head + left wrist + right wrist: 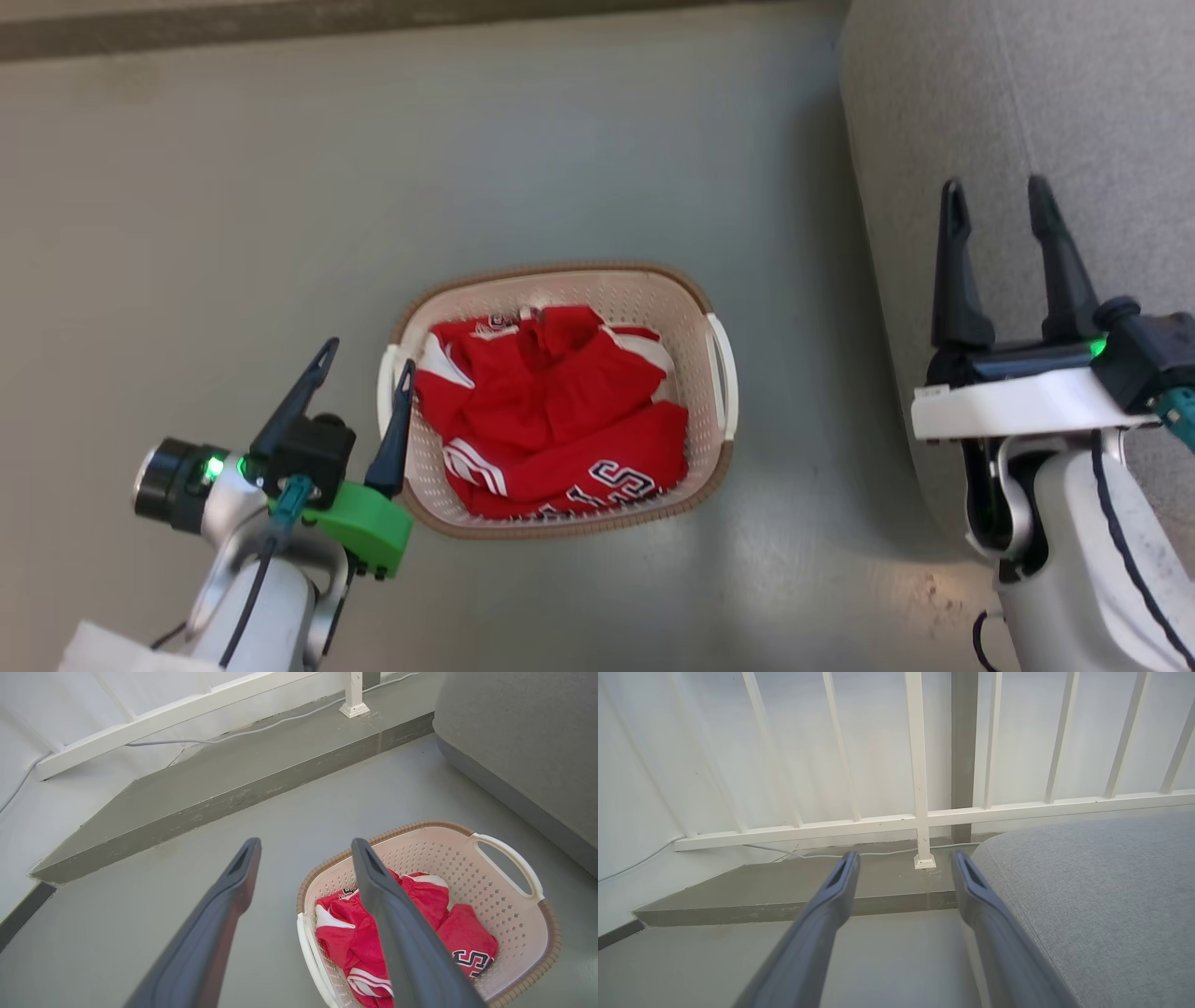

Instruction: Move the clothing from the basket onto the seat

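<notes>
Grey floor (560,140) spreads before the robot, with a white railing (920,821) behind. On it stands the basket (560,269), its long side running left to right in the head view, a handle at each end. All the clothing (551,411) lies bunched inside, perhaps two red pieces, though the folds make counting hard. The left tool (369,356), spread wide and empty, hangs just beside the basket's left handle, so the clothing lies to its right. The right tool (995,185), likewise spread and empty, hovers over the seat (1074,112), well apart from the basket. The left arm is nearer.
</notes>
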You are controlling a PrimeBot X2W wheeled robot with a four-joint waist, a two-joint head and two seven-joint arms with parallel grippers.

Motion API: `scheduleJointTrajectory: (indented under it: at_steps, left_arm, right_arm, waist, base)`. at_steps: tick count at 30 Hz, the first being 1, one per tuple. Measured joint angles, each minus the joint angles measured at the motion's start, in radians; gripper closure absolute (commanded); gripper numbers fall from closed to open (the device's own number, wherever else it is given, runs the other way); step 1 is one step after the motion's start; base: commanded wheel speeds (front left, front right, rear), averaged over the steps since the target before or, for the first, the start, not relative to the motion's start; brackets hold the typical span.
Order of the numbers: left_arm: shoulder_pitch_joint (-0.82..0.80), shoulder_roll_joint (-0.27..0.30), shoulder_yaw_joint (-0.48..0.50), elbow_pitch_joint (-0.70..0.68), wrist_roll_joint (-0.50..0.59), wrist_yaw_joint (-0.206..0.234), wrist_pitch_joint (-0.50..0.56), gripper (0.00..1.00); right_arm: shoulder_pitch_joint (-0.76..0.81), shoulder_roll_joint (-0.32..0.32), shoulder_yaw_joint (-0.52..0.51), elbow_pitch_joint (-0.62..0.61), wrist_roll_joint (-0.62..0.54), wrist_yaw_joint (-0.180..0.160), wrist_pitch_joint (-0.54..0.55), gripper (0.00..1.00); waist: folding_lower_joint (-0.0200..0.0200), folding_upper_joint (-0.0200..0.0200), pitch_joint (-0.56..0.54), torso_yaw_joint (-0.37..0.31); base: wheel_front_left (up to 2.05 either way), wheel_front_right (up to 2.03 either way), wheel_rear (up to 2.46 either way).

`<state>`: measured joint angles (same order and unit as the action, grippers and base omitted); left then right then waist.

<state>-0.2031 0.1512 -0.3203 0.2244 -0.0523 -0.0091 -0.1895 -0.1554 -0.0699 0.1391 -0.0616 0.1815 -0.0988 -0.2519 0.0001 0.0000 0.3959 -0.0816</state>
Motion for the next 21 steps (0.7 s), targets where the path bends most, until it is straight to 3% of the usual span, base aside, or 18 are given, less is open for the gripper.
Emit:
scheduleJointTrajectory:
  at_steps: [21]
  left_arm:
    - [-0.282, 0.065, -0.044, 0.207, 0.094, -0.062, 0.082, 0.0]
  right_arm:
    - [-0.227, 0.009, -0.017, -0.07, 0.024, 0.0, -0.003, 0.0]
  waist:
    - [0.0, 0.0, 0.299, -0.092]
  base:
    - [0.0, 0.0, 0.0]
